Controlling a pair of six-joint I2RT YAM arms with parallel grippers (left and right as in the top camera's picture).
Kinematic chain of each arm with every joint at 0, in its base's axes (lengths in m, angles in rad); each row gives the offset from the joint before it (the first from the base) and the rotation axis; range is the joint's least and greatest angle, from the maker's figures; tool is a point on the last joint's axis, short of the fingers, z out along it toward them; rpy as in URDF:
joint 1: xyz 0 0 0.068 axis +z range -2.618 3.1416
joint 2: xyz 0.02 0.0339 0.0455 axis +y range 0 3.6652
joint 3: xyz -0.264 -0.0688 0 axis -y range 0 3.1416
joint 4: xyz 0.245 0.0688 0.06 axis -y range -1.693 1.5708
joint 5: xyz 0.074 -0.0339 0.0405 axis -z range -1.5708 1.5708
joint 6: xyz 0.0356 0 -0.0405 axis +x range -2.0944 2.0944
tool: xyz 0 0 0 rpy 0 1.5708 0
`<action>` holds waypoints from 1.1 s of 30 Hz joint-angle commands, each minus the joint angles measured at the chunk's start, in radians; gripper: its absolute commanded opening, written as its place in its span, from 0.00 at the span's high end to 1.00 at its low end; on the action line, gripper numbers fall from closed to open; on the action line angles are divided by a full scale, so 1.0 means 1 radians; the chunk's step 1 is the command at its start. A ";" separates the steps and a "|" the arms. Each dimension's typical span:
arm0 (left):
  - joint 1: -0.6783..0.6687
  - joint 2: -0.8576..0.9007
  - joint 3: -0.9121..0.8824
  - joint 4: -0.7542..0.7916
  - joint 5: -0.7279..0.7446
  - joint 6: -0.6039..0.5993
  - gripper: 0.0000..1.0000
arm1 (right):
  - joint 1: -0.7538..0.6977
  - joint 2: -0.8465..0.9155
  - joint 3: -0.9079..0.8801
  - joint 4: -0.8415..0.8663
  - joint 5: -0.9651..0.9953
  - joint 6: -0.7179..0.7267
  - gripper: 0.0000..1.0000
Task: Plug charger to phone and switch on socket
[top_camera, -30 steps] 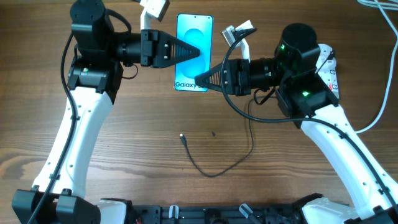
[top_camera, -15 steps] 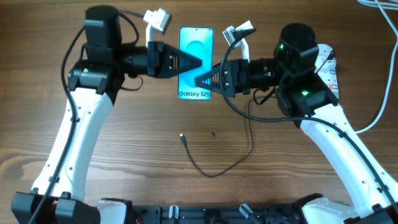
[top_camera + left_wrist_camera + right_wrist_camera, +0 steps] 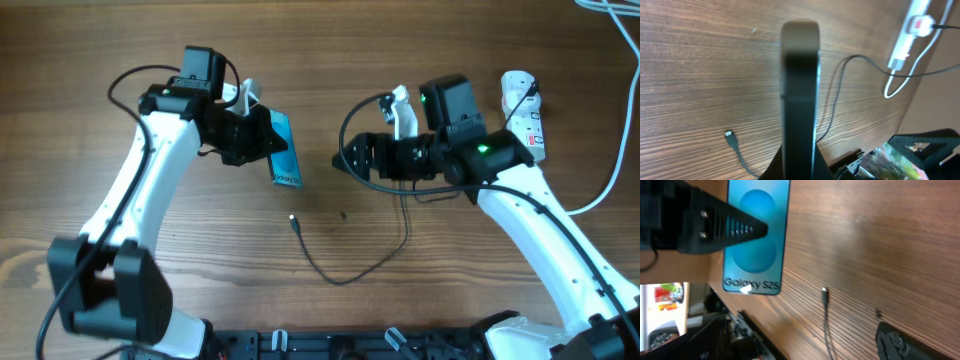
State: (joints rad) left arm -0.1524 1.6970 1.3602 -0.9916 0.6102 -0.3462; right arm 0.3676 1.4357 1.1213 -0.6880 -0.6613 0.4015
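The phone (image 3: 284, 152) is off the table, turned on edge, with my left gripper (image 3: 268, 142) shut on it. In the left wrist view the phone (image 3: 800, 85) shows as a dark upright slab between my fingers. The right wrist view shows its teal screen (image 3: 756, 255) with "Galaxy S25", and a left finger (image 3: 725, 227) across it. My right gripper (image 3: 345, 160) stands open a little right of the phone, holding nothing. The charger's tip (image 3: 292, 220) lies on the wood below the phone, its thin black cable (image 3: 345, 277) looping right. The white socket (image 3: 524, 108) lies at the far right.
A thick white cord (image 3: 612, 170) runs down the right edge from the socket. The socket's red switch (image 3: 920, 22) shows in the left wrist view. The arms' base bar (image 3: 330, 345) lines the table's front edge.
My left gripper has lowered the phone toward the table, tipped it on edge and carried it left and toward my base. My right gripper has opened and drawn back from the phone.
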 commanded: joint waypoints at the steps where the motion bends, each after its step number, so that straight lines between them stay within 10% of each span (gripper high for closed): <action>1: 0.004 0.080 -0.005 -0.001 0.069 -0.001 0.96 | 0.004 0.031 -0.042 -0.001 0.043 -0.042 0.00; 12: 0.302 0.103 -0.005 0.031 0.303 -0.001 0.96 | 0.450 0.270 -0.050 0.093 0.319 0.101 0.61; 18: 0.388 0.103 -0.005 -0.014 0.306 0.003 0.96 | 0.654 0.409 -0.041 0.004 0.501 0.151 0.62; 25: 0.388 0.103 -0.005 -0.016 0.306 0.003 0.96 | 0.659 0.430 -0.021 -0.032 0.560 0.140 0.67; 28: 0.388 0.103 -0.005 -0.015 0.306 0.003 0.96 | 0.641 0.433 -0.021 -0.042 0.600 0.141 0.89; 33: 0.388 0.103 -0.005 -0.016 0.306 0.003 0.96 | 0.373 0.433 -0.021 -0.211 0.695 0.051 0.89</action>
State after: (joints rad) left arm 0.2329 1.8046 1.3582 -1.0061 0.8711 -0.3492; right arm 0.8303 1.8488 1.0889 -0.8875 -0.0013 0.5251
